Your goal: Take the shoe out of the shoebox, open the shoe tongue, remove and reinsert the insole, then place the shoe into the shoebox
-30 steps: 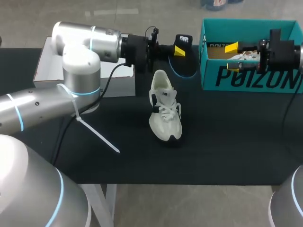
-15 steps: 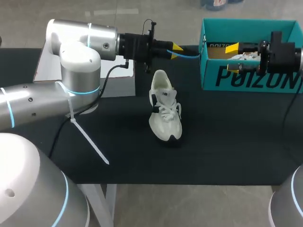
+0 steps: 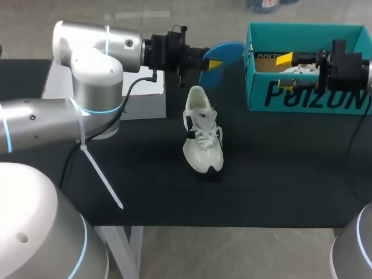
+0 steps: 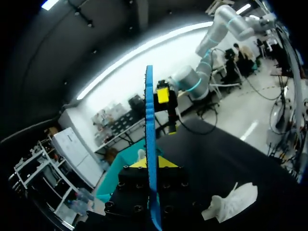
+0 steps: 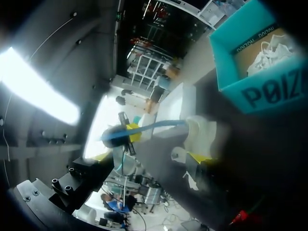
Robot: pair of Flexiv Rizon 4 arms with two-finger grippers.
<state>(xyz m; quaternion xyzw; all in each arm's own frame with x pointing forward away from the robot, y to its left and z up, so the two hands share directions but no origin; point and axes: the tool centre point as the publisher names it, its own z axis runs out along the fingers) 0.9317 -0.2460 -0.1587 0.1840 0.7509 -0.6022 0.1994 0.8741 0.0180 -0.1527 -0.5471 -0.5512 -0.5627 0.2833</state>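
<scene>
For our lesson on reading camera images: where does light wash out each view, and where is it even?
Head view: even light, shadows barely showing on the black table, glints on the left arm. Left wrist view: a glaring white band behind the insole, seen edge-on. Right wrist view: a blown-out light patch away from the shoebox, which looks clear.

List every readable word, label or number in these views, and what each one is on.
Box, front wall: one brand word in big dark capitals, its end cut off in the head view. It is brand print, so not quoted here.
Flap inside the box: smaller dark print, partly hidden and too small to read.
Shoe: nothing legible.
Insole: nothing legible.
Numbers or signs: none legible.
</scene>
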